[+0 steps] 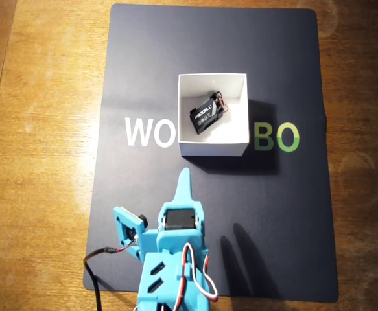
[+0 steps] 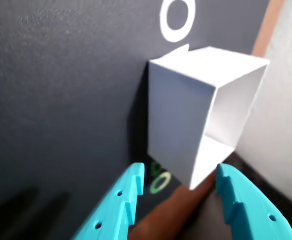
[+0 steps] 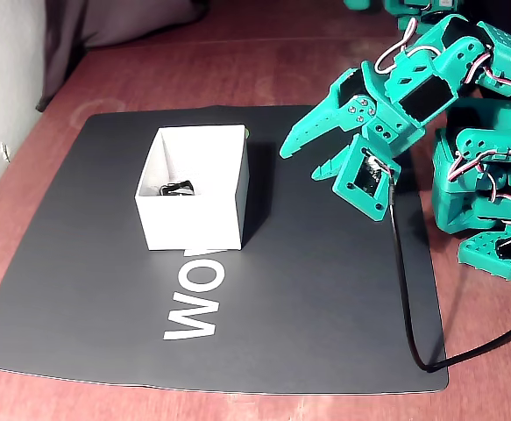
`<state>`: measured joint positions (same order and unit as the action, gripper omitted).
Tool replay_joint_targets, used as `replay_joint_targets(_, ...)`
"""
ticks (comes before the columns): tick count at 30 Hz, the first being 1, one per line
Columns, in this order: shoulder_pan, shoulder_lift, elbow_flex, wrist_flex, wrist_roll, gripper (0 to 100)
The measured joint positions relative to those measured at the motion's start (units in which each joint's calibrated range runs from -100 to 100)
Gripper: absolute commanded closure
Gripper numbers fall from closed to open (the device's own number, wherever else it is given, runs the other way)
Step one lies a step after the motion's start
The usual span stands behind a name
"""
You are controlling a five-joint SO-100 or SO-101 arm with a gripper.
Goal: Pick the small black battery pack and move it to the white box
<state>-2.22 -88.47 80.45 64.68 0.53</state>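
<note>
The small black battery pack (image 1: 205, 114) lies on the floor of the white box (image 1: 212, 148), tilted at an angle, lettered face up, with its thin red wires toward the box's far right corner in the overhead view. In the fixed view only a dark sliver of it (image 3: 175, 188) shows over the near wall of the box (image 3: 191, 221). Nothing is touching it.

The box stands on a dark mat (image 1: 292, 220) printed with large letters, and the mat lies on the wooden worktop (image 1: 39, 162).

The gripper (image 3: 301, 161) hangs in the air near the box, apart from it and outside its walls. Its jaws stand spread and empty; in the wrist view the two teal fingers (image 2: 116, 204) frame the box's outer wall (image 2: 178, 125) with nothing between them.

By these views the carrying appears done: the pack is in the box and released. What seems left is only for the arm to draw clear of the box.
</note>
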Motion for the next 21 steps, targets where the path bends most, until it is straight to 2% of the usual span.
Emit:
replay_joint_targets(4, 0.00, -2.71, 3.09, 0.61, -2.47, 84)
replay_joint_targets(12, 0.00, -9.58, 6.82, 9.68, -2.79, 84)
replay_joint_targets(21, 0.00, -10.68, 9.09, 9.42, -2.79, 84)
